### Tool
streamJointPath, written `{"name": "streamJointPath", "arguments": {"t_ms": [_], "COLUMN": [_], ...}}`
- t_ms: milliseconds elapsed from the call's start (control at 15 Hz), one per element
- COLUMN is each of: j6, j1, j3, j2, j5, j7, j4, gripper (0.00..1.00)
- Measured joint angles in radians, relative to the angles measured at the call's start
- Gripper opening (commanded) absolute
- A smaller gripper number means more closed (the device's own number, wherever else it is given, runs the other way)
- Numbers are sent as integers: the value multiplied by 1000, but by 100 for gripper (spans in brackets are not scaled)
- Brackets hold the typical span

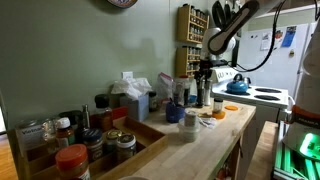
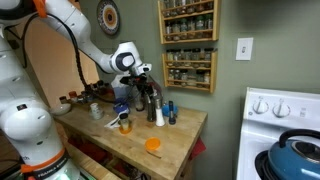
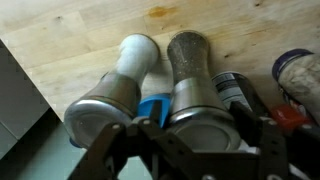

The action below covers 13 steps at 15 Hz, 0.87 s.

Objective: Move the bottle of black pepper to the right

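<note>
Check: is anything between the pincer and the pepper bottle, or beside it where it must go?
Nothing stands between the pincer and the pepper bottle; the pincer's fingers are already around its cap. In the wrist view a dark-capped jar stands close on its right, a white shaker on its left.

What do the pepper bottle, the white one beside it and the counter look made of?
Pepper bottle: clear body, glass or plastic, with grains showing through; brushed-metal cap. White bottle: opaque or salt-filled, unclear which; same dull metal cap. Counter: pale wood, visible grain, matte.
</note>
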Motion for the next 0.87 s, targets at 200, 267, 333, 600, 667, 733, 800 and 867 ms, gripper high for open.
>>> {"name": "streamJointPath", "arguments": {"t_ms": [200, 267, 333, 600, 667, 733, 800, 867], "j6": [0, 0, 0, 0, -1, -4, -7, -8], "j1": [2, 5, 8, 13, 11, 10, 8, 7], "j3": [-1, 0, 0, 0, -2, -4, -8, -11], "j2": [4, 2, 1, -18, -30, -45, -63, -83], "j5": [3, 3, 4, 5, 5, 5, 5, 8], "j7": [0, 0, -1, -6, -6, -7, -9, -23], "j4": [4, 7, 11, 27, 29, 31, 34, 35], "gripper": [100, 100, 100, 100, 100, 100, 100, 100]}}
